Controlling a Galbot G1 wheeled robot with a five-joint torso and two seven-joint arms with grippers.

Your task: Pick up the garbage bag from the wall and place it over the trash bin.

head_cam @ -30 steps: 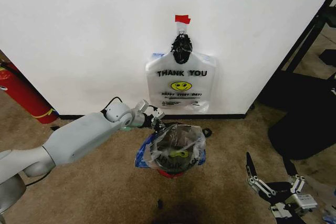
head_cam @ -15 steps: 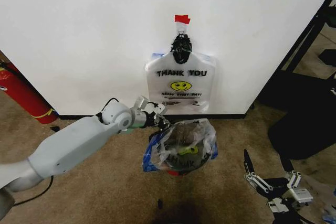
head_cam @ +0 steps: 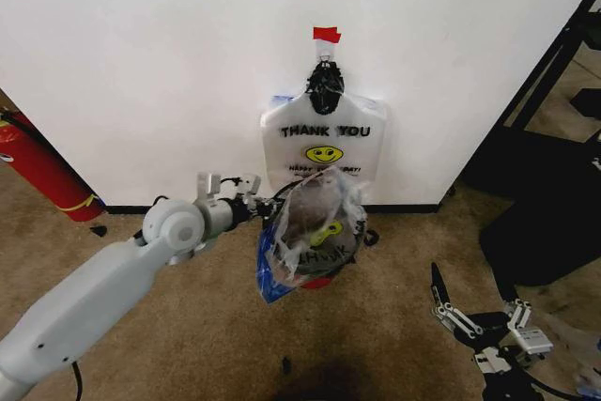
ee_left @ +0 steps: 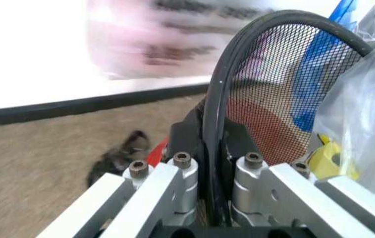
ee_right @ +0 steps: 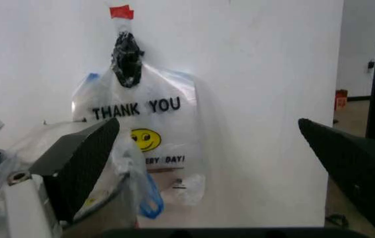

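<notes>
The wall (head_cam: pixel 141 63) fills the background, and low against it the trash bin (head_cam: pixel 315 232) now leans hard over, its mouth turned outward, where a second ago it stood upright on the carpet (head_cam: pixel 188 345) with its opening facing up. The left arm has swung its wrist round and lifted the rim side — so the bin is being tipped rather than left standing. The garbage bag (head_cam: pixel 305 241) is draped round the mesh, bunched, with its blue handle loop hanging at the lower left; I judge the covering not neatly finished.

The left pincer (head_cam: pixel 268 206) sits at the bin's left edge, pressed together on the black rim wire — the bag lies just beyond it. The right pincer (head_cam: pixel 479 324) hangs spread, low and well apart.
</notes>
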